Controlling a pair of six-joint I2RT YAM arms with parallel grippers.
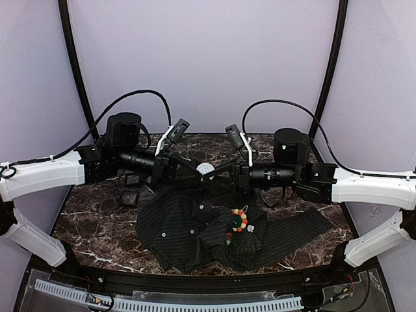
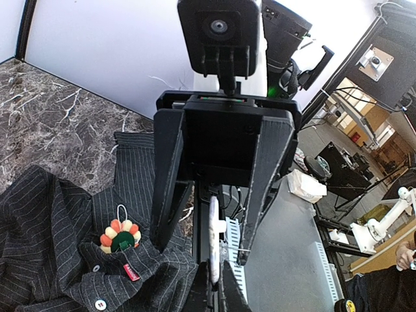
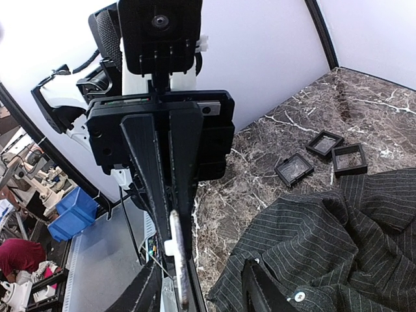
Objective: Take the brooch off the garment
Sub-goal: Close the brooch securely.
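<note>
The brooch is what we are after, and whether the left gripper is on it we cannot tell. A flower ornament sits on the rumpled dark pinstriped garment [image 1: 175,227], beside a button and a small red tag [image 2: 131,273]. That puts the ornament below the two grippers, nearer the arm bases than they are, and well apart from both sets of fingers. Above the garment's far edge the grippers meet tip to tip in the air. The left gripper [image 3: 172,214] is closed, and a thin white disc [image 1: 208,170] appears pinched edge-on at its tips; what the disc is we cannot tell. The right gripper [image 2: 203,252] stands open, one finger on each side of that disc with a gap on both sides, touching nothing that we can see. Behind the left gripper, under its arm, small square black boxes [image 3: 325,153] lie on the marble table [image 1: 97,221], apart from the cloth. We judge the step in hand to be a pass of the disc between the arms, with the removal itself already done if the disc is the brooch. The next move, as we read it, calls for closing the right gripper on the disc.
</note>
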